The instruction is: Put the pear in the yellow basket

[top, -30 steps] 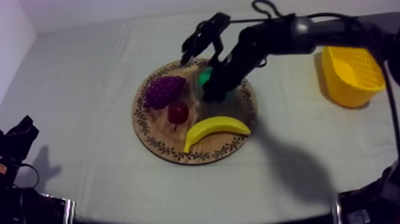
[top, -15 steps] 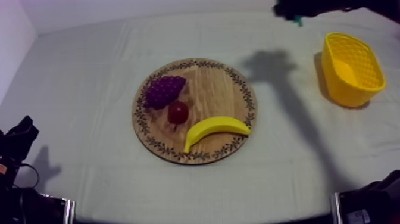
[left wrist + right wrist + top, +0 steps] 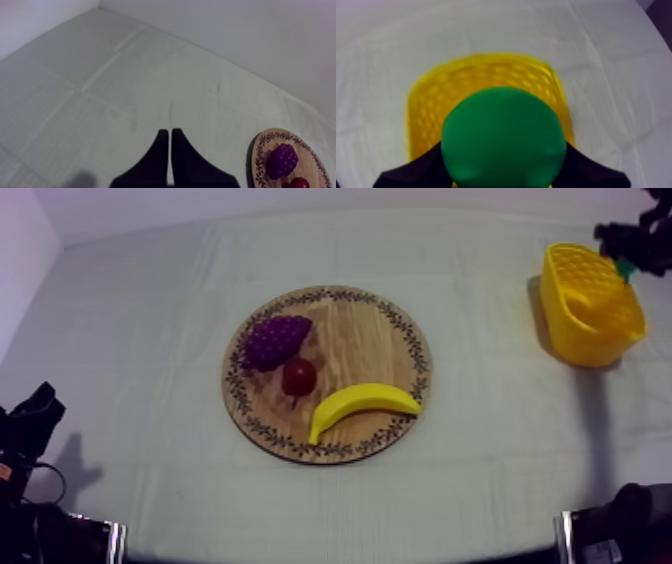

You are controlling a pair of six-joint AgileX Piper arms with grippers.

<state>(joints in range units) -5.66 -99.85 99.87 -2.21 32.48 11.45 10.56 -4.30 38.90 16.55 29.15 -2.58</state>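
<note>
pear (image 3: pixel 503 135), green and round, gripped between the right jaws, which are closed around it, directly above the yellow basket (image 3: pixel 486 65) at the right side of the desk (image 3: pixel 150 338). left jaws pressed together, holding nothing, over bare cloth (image 3: pixel 125 100). wooden board (image 3: pixel 360 348) mid-desk carries grapes (image 3: pixel 273 340), a small red fruit (image 3: pixel 299 376), a banana (image 3: pixel 362 403).

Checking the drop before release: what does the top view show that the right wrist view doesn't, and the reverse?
Top view adds: the wooden board carrying the grapes, the small red fruit and the banana, well apart from the yellow basket. Right wrist view adds: the right gripper shut on the pear, held over the basket's opening. Both: the basket, the green pear and the right gripper beside it.
</note>
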